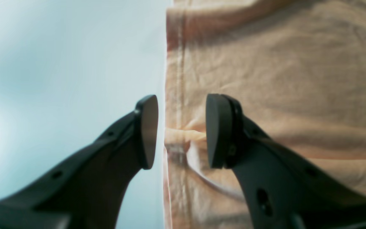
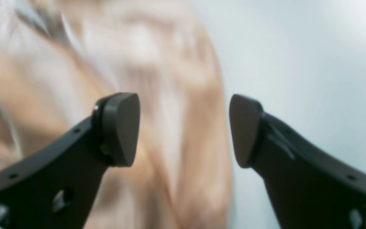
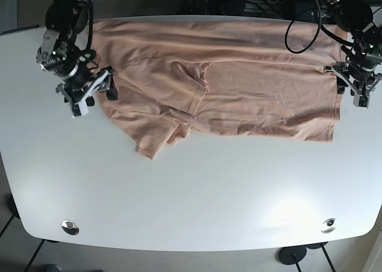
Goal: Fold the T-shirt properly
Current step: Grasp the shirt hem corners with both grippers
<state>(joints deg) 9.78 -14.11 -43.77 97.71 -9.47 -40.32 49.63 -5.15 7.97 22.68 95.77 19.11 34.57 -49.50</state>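
A peach T-shirt (image 3: 239,87) lies spread across the far half of the white table (image 3: 191,188), with one sleeve folded over near its left part. My left gripper (image 3: 351,93) is open at the shirt's right hem edge; in the left wrist view it (image 1: 181,132) straddles the hem (image 1: 176,79), one finger over bare table, the other over cloth. My right gripper (image 3: 95,96) is open at the shirt's left edge; in the blurred right wrist view it (image 2: 184,128) sits over the shirt's edge (image 2: 176,95).
Cables and dark equipment (image 3: 250,0) lie behind the table's far edge. Two round metal fittings (image 3: 70,226) sit near the table's front corners. Bare white table stretches in front of the shirt.
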